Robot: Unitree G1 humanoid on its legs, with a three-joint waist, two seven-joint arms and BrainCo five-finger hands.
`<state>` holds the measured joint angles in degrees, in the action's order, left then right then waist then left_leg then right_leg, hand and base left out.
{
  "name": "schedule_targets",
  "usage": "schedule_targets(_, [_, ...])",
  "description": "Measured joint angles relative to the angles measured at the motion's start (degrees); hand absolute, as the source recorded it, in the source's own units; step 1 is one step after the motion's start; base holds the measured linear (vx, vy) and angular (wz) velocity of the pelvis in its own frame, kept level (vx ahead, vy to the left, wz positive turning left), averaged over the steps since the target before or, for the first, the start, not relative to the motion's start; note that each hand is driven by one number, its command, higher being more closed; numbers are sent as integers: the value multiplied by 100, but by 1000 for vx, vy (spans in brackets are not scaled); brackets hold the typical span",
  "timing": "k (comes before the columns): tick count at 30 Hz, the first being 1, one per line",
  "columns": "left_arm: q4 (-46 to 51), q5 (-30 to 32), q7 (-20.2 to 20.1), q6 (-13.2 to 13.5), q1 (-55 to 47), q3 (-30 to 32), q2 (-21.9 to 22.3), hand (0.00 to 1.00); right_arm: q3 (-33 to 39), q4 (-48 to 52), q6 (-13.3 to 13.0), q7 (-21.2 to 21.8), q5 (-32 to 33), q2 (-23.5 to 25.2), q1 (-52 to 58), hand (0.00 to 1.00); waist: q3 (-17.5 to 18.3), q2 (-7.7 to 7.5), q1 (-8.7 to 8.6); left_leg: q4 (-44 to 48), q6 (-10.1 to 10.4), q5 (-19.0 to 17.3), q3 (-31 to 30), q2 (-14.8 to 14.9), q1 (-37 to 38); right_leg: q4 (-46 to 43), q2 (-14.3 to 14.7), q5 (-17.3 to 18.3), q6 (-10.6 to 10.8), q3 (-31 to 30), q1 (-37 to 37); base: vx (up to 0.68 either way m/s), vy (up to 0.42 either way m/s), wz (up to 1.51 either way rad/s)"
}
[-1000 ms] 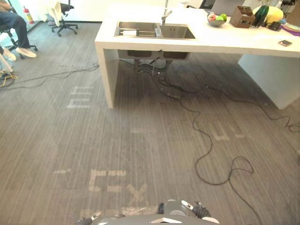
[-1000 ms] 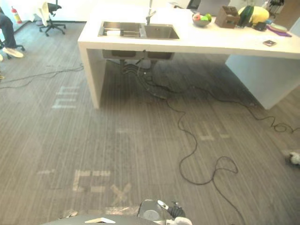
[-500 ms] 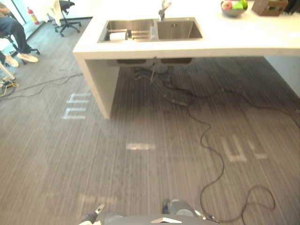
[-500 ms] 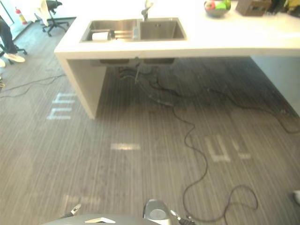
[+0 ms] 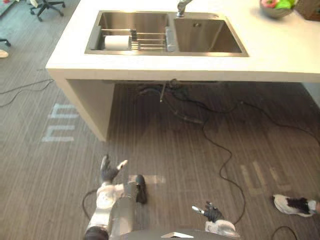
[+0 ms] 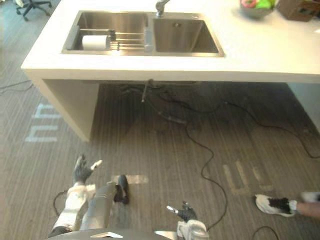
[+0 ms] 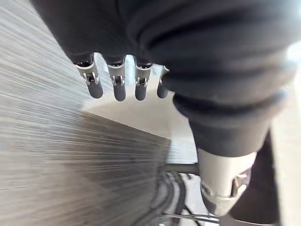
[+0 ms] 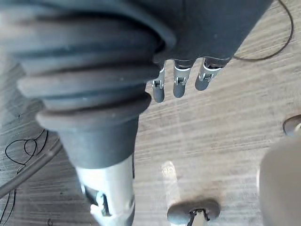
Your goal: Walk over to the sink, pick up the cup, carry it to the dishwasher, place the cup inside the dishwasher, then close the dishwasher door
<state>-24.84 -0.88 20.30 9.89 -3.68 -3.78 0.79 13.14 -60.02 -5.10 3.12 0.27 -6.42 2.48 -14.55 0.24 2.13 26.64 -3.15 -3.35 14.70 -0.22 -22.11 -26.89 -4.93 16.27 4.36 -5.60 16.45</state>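
Observation:
A white cup (image 5: 118,43) lies on its side on a wire rack in the left basin of the steel double sink (image 5: 205,36), which is set into a white counter (image 5: 280,55). A tap (image 5: 182,6) stands behind the divider. My left hand (image 5: 109,172) is over the carpet, well short of the counter, its fingers (image 7: 117,87) straight and holding nothing. My right hand (image 5: 212,214) hangs at the bottom of the view, also open, with its fingers (image 8: 178,82) over bare carpet.
A fruit bowl (image 5: 275,7) sits on the counter at the far right. Black cables (image 5: 220,150) trail from under the sink across the carpet. A person's shoe (image 5: 292,204) is on the floor at the right. An office chair (image 5: 45,6) stands far left.
The camera has moved closer to the sink, which now looks larger. My left hand has come further into view, and a person's shoe has appeared at the right.

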Motion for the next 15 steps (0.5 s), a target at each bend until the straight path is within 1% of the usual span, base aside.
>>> schedule_targets(1, [188, -1, 84, -32, 0, -34, -14, 0, 13, -21, 33, -3, 0, 15, 4, 0, 13, -45, 4, -222, -9, -5, 31, -152, 227, -476, -104, -265, 403, -11, -168, 444, 233, 8])
schedule_targets(2, [483, 0, 179, -61, -1, -42, -38, 0, 68, -75, 42, -8, 9, 26, 2, 0, 32, -75, -13, -573, -3, -8, 61, -328, 553, -1180, -212, -869, 1221, -71, -475, 445, 228, 16])
schedule_targets(3, [1174, 2, 431, -183, 2, -22, -122, 0, 229, -172, 9, -42, 192, 104, 8, 0, 76, -168, -35, -1290, 305, -174, 119, -614, 1166, -2502, -310, -1649, 1162, -134, -1158, 543, 231, 17])
schedule_targets(4, [1502, 2, 518, -224, 16, 6, -200, 0, 288, -163, 9, -61, 263, 177, 22, 0, 98, -279, -58, -1102, 298, -296, 135, -706, 1262, -2993, -503, -1617, 988, -31, -1512, 483, 134, -4])
schedule_targets(5, [2183, 55, 770, -230, 21, 24, -269, 0, 378, -79, -70, -83, 453, 112, 129, 0, 132, -195, 0, -698, -135, -539, -153, -537, 1503, -3694, -669, -1363, 588, 505, -2052, 535, 43, -1])
schedule_targets(6, [2472, 209, 1031, -289, 208, 21, -339, 0, 393, -20, -107, -108, 485, 138, 276, 0, 122, -141, -11, -802, -317, -634, -265, -608, 1866, -3680, -704, -918, 226, 747, -2319, 444, -2, 2])
schedule_targets(7, [2639, 285, 1160, -319, 266, 22, -369, 0, 391, 36, -116, -122, 548, 138, 358, 0, 153, -133, -32, -931, -316, -650, -351, -611, 2068, -3487, -665, -700, 86, 929, -2440, 594, 14, 38])
schedule_targets(8, [2973, 471, 1461, -384, 371, 25, -381, 0, 394, 97, -229, -188, 717, 165, 541, 0, 234, -45, -113, -1207, -291, -665, -522, -592, 2360, -2936, -631, -323, -60, 1357, -2723, 449, 23, 41])
schedule_targets(9, [3133, 544, 1583, -398, 443, 21, -385, 0, 413, 100, -278, -235, 752, 181, 617, 0, 264, 21, -156, -1316, -272, -675, -613, -561, 2474, -2550, -598, -192, -96, 1517, -2868, 531, -3, 68])
schedule_targets(10, [3433, 719, 1900, -383, 604, 53, -430, 0, 500, 102, -367, -286, 865, 252, 725, 0, 298, 67, -252, -1406, -198, -749, -798, -451, 2690, -1570, -466, -155, -132, 1733, -3015, 447, -44, 75])
schedule_targets(11, [3797, 853, 2184, -326, 707, 188, -491, 0, 546, 105, -449, -354, 852, 317, 878, 0, 320, 116, -301, -1376, -66, -897, -942, -346, 2816, -446, -313, -390, -179, 1737, -3069, 462, -61, 71])
schedule_targets(12, [3986, 908, 2318, -270, 728, 278, -534, 0, 545, 100, -484, -388, 841, 344, 967, 0, 330, 100, -303, -1367, -23, -987, -1005, -305, 2939, -38, -247, -550, -179, 1720, -3073, 499, -101, 51])
schedule_targets(13, [4351, 1010, 2576, -129, 710, 445, -627, 0, 480, 77, -525, -471, 829, 390, 1125, 0, 372, 40, -295, -1338, 82, -1160, -1082, -248, 3199, 366, -163, -853, -164, 1657, -3090, 562, -155, 45])
schedule_targets(14, [4696, 1095, 2754, 6, 656, 618, -685, 0, 259, 50, -513, -499, 814, 405, 1324, 0, 450, -38, -293, -1248, 222, -1390, -1200, -214, 3421, 436, -106, -1095, -223, 1562, -3073, 718, -238, 47])
schedule_targets(15, [4855, 1155, 2831, 88, 612, 649, -732, 0, 137, 49, -475, -501, 731, 425, 1414, 0, 504, -81, -292, -1185, 315, -1501, -1205, -192, 3513, 479, -89, -1236, -273, 1554, -3028, 759, -295, 64])
